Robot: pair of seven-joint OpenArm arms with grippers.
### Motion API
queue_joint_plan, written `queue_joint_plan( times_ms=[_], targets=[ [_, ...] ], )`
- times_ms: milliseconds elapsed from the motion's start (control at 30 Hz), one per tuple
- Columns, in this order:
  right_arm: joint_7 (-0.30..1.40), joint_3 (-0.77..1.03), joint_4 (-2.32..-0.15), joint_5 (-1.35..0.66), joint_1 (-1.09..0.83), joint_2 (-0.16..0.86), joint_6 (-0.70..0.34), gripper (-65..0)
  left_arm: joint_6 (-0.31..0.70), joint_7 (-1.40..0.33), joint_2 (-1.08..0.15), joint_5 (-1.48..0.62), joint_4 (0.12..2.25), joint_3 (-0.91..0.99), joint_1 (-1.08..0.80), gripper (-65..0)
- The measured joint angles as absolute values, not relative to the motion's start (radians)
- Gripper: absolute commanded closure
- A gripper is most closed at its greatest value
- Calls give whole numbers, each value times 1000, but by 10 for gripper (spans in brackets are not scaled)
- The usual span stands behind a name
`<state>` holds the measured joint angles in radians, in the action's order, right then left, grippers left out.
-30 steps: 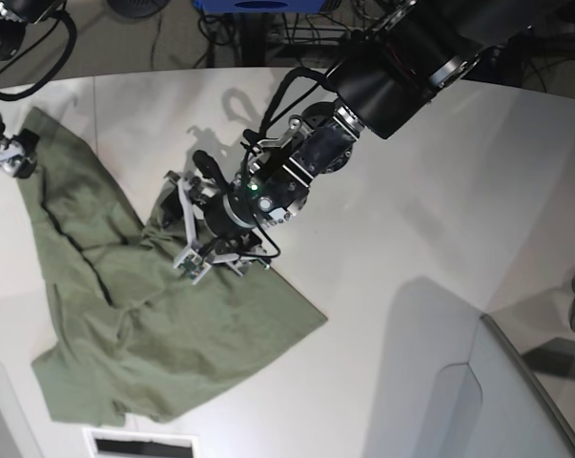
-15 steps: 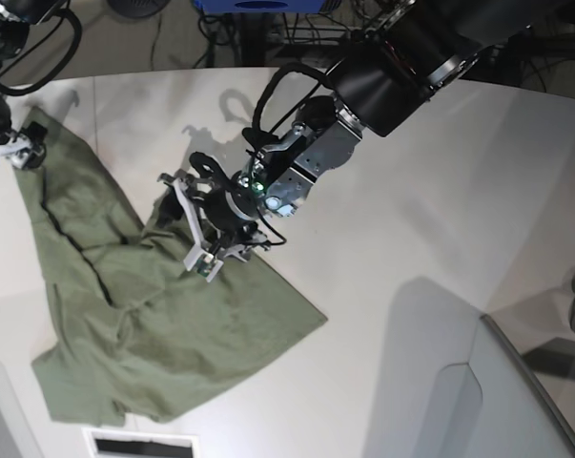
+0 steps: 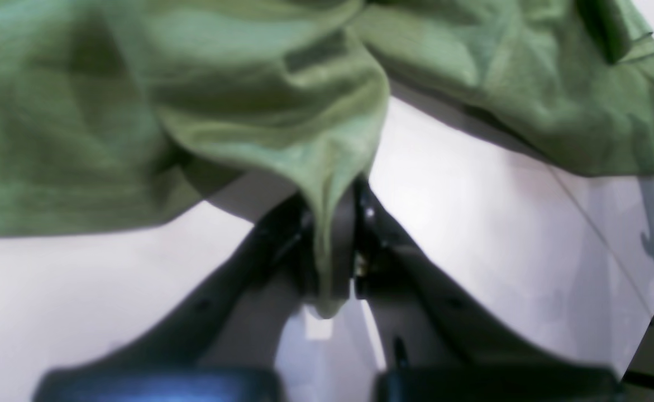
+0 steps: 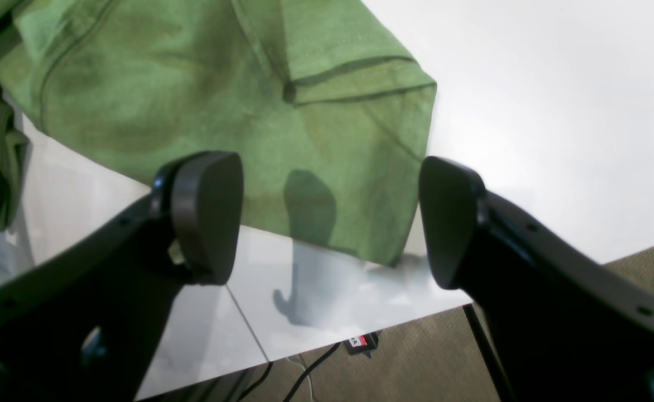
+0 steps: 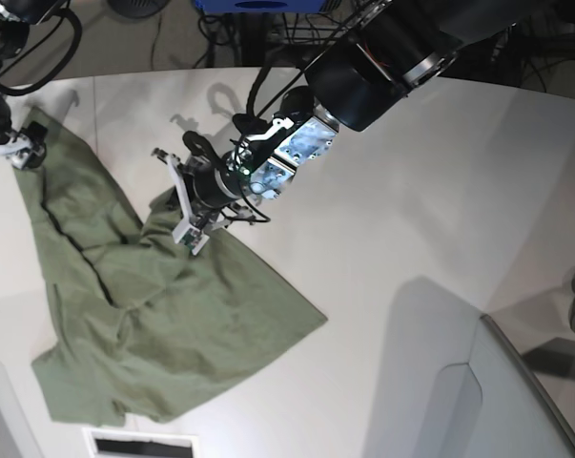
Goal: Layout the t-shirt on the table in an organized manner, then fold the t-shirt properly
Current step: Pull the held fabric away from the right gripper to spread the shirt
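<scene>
Left gripper (image 3: 340,262) clamped on narrow pinch of t-shirt (image 3: 204,106); dark fingers (image 3: 371,245) pressed together, fabric squeezed between them. Small tip of cloth pokes out below pinch point. From grip, olive-green fabric fans upward and outward, filling top of view in loose folds and creases. Second bunch of cloth at upper right, edge drooping. White counter (image 3: 81,301) visible below and right of fabric; thin seam line crosses it at right. View soft, blurred.

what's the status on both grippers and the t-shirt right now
Left gripper shut on a pinched fold of the t-shirt. Right gripper open, hovering over a sleeve at the table edge. Shirt crumpled, not flat. Nothing in the way.
</scene>
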<state>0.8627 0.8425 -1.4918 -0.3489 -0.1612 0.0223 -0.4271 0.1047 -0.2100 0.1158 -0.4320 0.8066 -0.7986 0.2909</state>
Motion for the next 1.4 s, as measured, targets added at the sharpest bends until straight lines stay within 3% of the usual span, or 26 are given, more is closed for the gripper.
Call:
queue_joint_plan(
  times_ms=[267,600,900,1000,1100,1400],
  targets=[
    [863,842,-1492,-348,-161,22,-427,-455,105,-221,104,-435,920,-799,428,0],
    [863,842,-1492,-349,-162,24,-427,-455,107,-502,-47,-435,1224,-797,582,0],
    [863,831,-1494,-348,-163,25,-430,-453,110,-606,-298,-434,1443,-794,629,0],
    [868,756,-1532,-342,-177,37,-527,-441,115,-609,-349,-442,1488,-773,622,0],
    [854,730,-1579,-356,-178,39,-536,-381,113,-593,-448,-441,1533,-757,564,0],
    [864,731,-1583,-345,-181,40,-536,-377,123,-598,-741,-443,1586,-731,356,0]
  ],
)
